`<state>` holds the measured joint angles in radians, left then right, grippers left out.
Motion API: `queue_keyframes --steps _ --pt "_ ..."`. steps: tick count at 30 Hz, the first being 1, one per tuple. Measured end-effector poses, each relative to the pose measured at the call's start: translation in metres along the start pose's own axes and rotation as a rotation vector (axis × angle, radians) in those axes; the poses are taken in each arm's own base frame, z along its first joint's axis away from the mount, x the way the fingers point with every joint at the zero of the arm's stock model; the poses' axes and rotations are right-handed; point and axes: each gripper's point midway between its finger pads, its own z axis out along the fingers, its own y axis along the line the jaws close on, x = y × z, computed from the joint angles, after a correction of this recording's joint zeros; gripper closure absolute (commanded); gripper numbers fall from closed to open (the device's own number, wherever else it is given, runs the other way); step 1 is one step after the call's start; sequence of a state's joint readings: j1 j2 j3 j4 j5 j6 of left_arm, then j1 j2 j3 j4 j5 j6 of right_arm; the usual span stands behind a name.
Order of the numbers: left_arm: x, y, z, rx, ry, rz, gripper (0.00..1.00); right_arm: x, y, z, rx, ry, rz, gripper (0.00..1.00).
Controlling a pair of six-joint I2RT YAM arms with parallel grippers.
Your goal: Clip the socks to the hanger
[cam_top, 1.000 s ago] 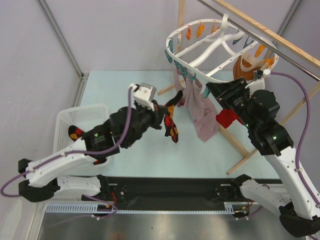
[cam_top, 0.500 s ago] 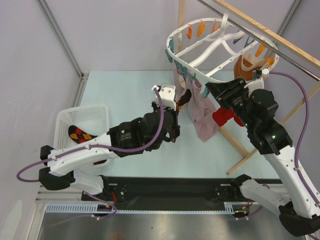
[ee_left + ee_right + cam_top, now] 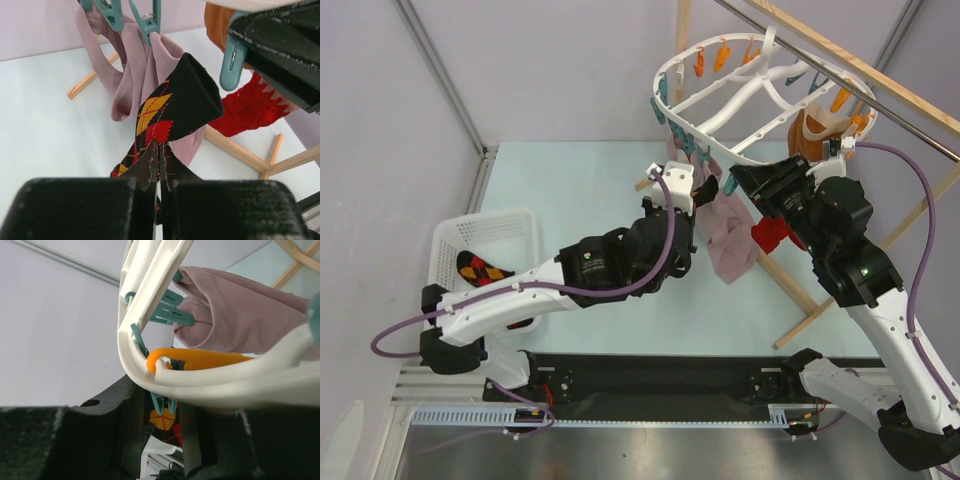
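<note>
Pinching a sock (image 3: 186, 98) at mid-length, the left end effector (image 3: 160, 152) is fully closed on it, just below the hanger (image 3: 150, 275). It looks light, soft and floppy, and the cuff seems the best hold. The right end effector (image 3: 162, 412) brackets a teal clip (image 3: 163, 401), its jaws slightly open. The second sock (image 3: 480, 268) lies in the basket (image 3: 510, 220).

left arm (image 3: 610, 262) stretched forward-right | left hand (image 3: 159, 156) fingers pinched together | right hand (image 3: 748, 182) raised, fingers slightly open
</note>
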<state>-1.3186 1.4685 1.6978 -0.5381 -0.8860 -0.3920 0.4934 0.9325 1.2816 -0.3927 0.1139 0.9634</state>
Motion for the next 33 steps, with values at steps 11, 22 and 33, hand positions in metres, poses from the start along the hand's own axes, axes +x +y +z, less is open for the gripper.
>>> queue_keyframes --steps 11,22,33 --pt "0.019 -0.009 0.009 0.0 0.04 0.048 1.0 0.0 0.0 -0.001 0.004 -0.001 0.0 1.0" --pt "0.009 -0.015 0.005 0.014 0.024 0.045 1.0 0.0 0.0 -0.001 0.004 -0.001 0.0 1.0" --pt "0.014 -0.02 0.008 0.017 0.029 0.072 1.0 0.001 0.001 -0.001 0.005 0.0 0.0 1.0"
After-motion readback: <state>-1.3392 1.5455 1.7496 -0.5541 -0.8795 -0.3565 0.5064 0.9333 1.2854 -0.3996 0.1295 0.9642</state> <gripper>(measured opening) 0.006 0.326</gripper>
